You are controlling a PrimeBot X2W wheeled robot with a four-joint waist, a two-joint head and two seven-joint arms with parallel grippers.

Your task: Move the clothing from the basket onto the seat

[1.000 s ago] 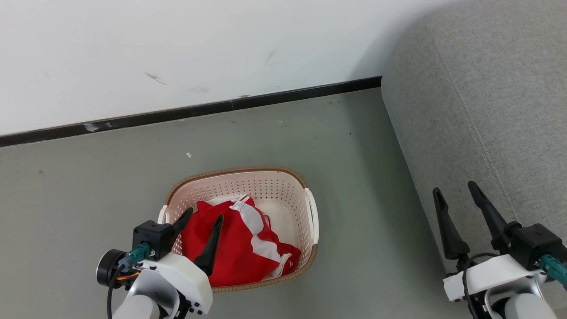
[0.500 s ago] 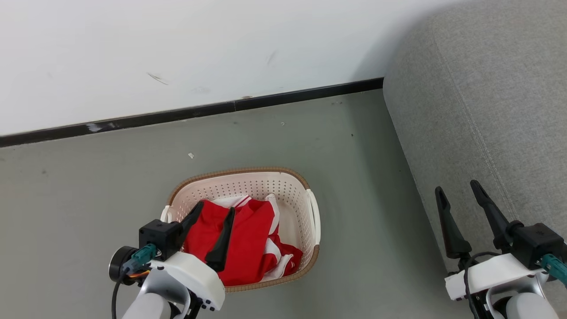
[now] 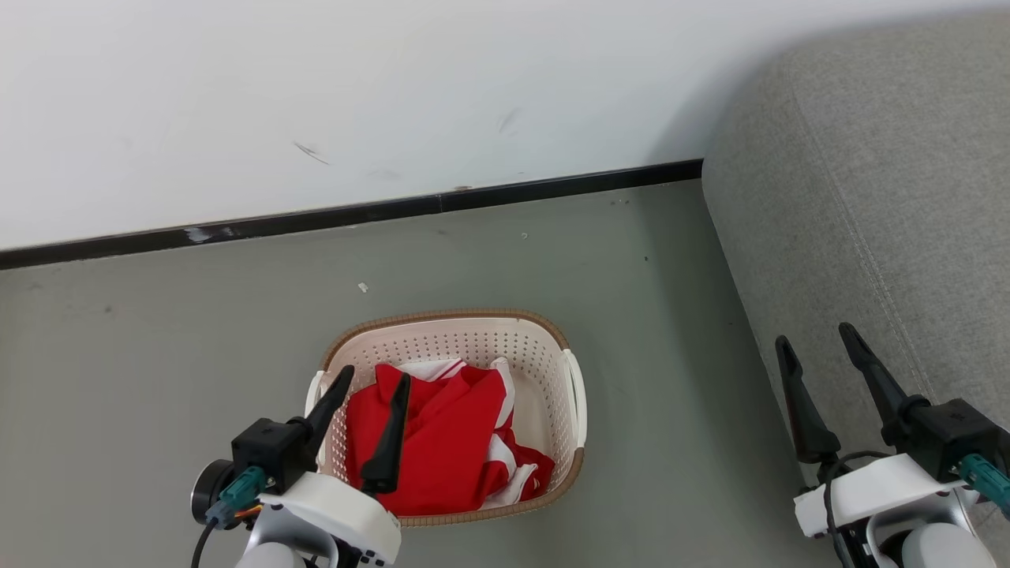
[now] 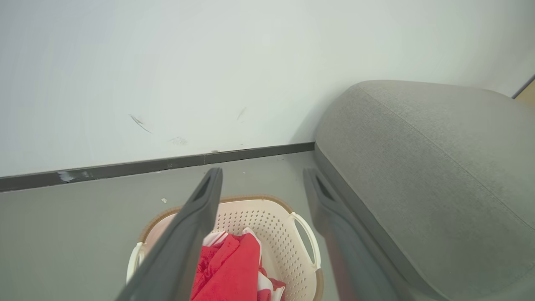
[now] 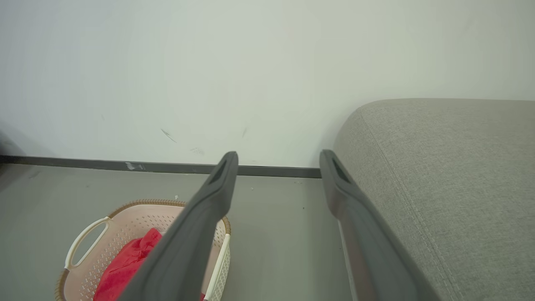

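Head view: an oval cream-white plastic laundry basket [image 3: 450,317] with perforated sides and a brown woven-look rim sits on the grey-green floor [image 3: 197,331], low in the middle. Soft bright red clothing with white panels [image 3: 450,442] lies bunched inside it, covering the left and middle. The right inner wall is bare.

My left gripper [image 3: 375,374] hangs above the basket's left side, its two dark fingers spread wide and holding nothing, tips over the red fabric. My right gripper [image 3: 813,334] is well apart at lower right, equally wide and empty, in front of the rounded edge of the large grey fabric sofa seat [image 3: 884,197].

Open floor runs between basket and sofa, and between the basket and the black skirting board [image 3: 355,213] under the white wall [image 3: 316,95]. In the left wrist view the basket's white side handle [image 4: 307,238] is near the sofa's side, not touching.
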